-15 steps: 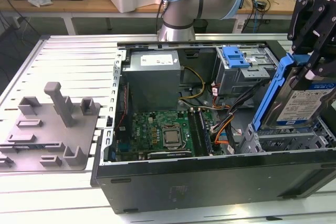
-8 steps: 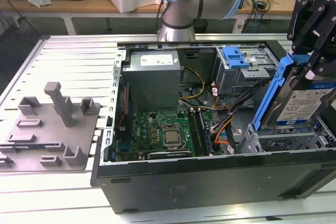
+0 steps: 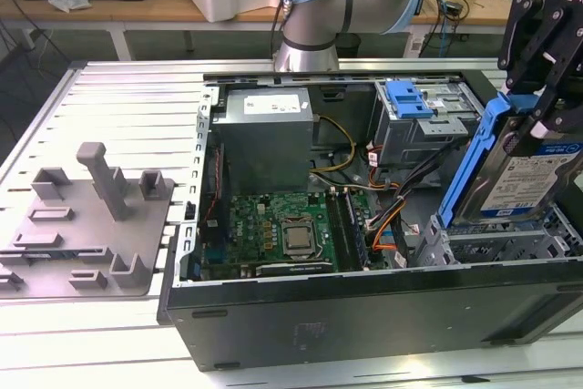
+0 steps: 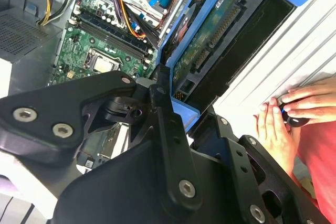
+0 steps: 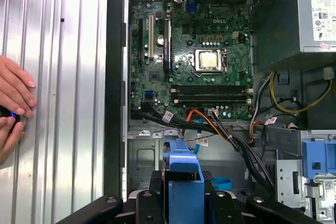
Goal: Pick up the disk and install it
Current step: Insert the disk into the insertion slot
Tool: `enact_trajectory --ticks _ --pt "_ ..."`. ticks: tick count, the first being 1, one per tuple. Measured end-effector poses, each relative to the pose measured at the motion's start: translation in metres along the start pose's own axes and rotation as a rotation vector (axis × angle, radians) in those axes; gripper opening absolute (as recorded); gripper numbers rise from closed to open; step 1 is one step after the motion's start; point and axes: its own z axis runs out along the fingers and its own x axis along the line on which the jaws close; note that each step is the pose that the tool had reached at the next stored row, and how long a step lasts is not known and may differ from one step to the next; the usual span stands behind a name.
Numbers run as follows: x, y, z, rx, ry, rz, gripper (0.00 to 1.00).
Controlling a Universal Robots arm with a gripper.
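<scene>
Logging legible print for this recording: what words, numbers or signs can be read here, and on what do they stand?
White-and-blue label on the disk: too small to read.
White label on the power supply: too small to read.
Sticker on the drive cage: blurred.
Fine markings on the motherboard: too small to read.

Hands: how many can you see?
2. The first hand lies on the ribbed table; the second hand is right beside it, partly out of frame.

Black is seen on the pincer (image 3: 545,120); the disk (image 3: 545,178) in it is silver, labelled white and blue, framed blue; the board (image 3: 264,216) below is green.
</scene>
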Motion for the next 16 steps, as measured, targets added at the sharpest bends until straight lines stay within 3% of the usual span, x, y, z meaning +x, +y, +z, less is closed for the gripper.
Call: enact_trajectory --ticks 16 --pt "0.0011 0.0 -0.0009 -0.0055 0.0016 0.005 0.37"
